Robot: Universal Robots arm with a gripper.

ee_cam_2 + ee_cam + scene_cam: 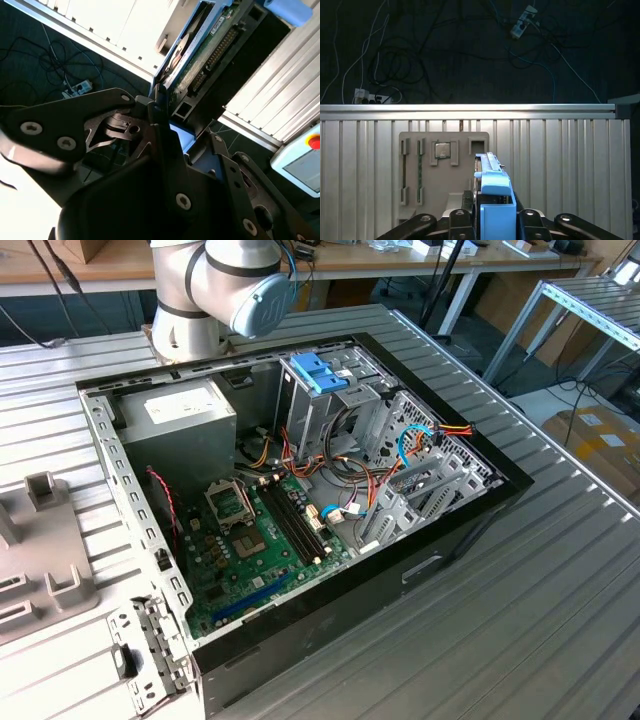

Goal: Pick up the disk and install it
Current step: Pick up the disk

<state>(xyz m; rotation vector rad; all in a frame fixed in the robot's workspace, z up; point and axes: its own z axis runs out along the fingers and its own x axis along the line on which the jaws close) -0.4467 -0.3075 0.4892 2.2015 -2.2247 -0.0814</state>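
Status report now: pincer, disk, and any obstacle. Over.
Pincer shut on the dark rectangular hard disk with blue plastic rails. Disk not yet in the open black computer case. Grey plastic parts tray on the ribbed metal table beyond it; no obstacle seen.

In the exterior view there is one robot arm (225, 285) and one open computer case (430, 560), and inside the case are one green board (265, 550), one grey power box (180, 420) and one light-blue bracket (318, 370). In the first wrist view there is one disk (494, 210) with blue edges, one grey tray (445, 180) with one square chip (442, 150) and one thin green stick (420, 172) in it, and two power strips (367, 94) (522, 20) on the dark floor. In the second wrist view there is one red button (314, 142) on one pale blue box (297, 167).
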